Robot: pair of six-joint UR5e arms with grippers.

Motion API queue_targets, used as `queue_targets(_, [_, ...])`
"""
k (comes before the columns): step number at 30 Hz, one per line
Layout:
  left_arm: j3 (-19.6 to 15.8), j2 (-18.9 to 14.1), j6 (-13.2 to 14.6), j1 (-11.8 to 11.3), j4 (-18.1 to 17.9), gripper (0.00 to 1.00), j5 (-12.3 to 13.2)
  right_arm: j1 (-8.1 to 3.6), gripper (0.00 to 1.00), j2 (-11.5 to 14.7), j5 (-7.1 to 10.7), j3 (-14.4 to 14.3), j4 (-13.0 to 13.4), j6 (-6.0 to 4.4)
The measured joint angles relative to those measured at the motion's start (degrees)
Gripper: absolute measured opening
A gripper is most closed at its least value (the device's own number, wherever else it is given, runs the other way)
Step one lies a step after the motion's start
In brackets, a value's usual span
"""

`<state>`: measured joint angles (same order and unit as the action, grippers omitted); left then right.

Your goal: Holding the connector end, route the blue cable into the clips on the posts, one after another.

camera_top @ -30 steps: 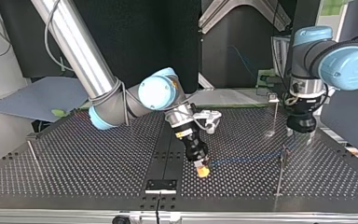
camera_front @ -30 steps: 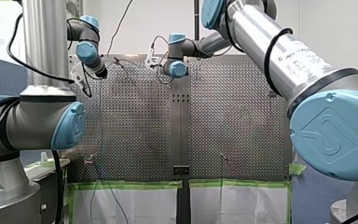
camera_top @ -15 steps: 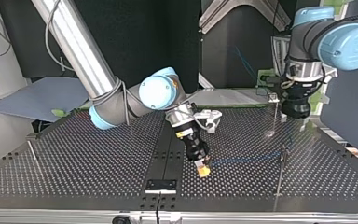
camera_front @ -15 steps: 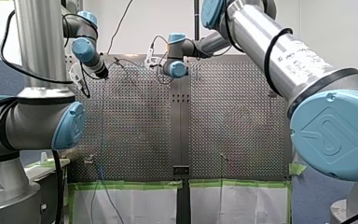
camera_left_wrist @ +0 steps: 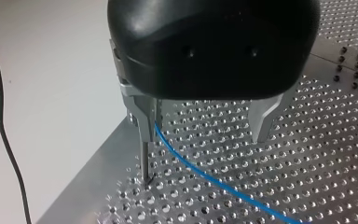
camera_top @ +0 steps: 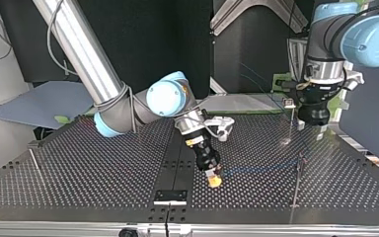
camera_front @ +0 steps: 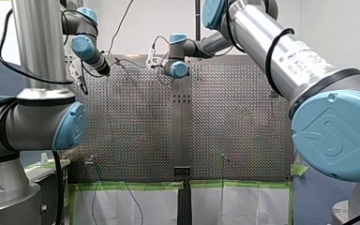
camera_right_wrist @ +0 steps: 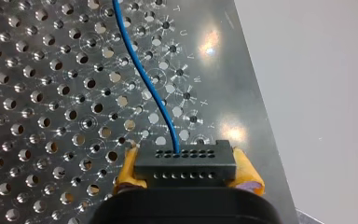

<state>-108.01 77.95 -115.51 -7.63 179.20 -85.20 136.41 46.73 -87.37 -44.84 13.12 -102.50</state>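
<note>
1. A black rectangular plastic connector [camera_right_wrist: 185, 164] with rows of small holes is clamped between the yellow pads [camera_right_wrist: 129, 169] of my right hand [camera_right_wrist: 186, 168], which is closed tightly on its two ends.
2. A thin blue cable [camera_right_wrist: 144, 74] is seen leaving the connector's upper face and running away from it over the perforated metal surface [camera_right_wrist: 37, 93].
3. In the top view the connector is held low over the surface, and the cable is led from it toward a thin upright metal post [camera_top: 297, 175].
4. My left hand [camera_left_wrist: 201, 137], black with bare metal fingers [camera_left_wrist: 263, 116], is held well apart from the connector, beyond that post. Its fingers are spread wide and nothing is gripped.
5. Far from the connector, the cable is passed between those fingers, just beside one of them. A slim metal rod [camera_left_wrist: 143, 161] is seen standing on the surface under that finger.
6. Whether the cable touches the finger or the rod cannot be told.
</note>
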Motion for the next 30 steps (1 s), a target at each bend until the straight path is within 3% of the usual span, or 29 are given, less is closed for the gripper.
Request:
queue_targets(7, [0.12, -2.47, 3.76, 0.1, 3.41, 1.0, 0.05, -0.15, 0.0, -0.01, 0.0, 0.01, -0.01, 0.0])
queue_targets(18, [4.96, -2.11, 9.41, 0.48, 5.21, 1.0, 4.92, -0.3, 0.0, -0.06, -0.01, 0.0, -0.01, 0.06])
queue_targets(30, [6.41, -1.08, 10.4, 1.37, 6.14, 1.0, 5.73, -0.31, 0.0, -0.08, 0.01, -0.02, -0.1, 0.09])
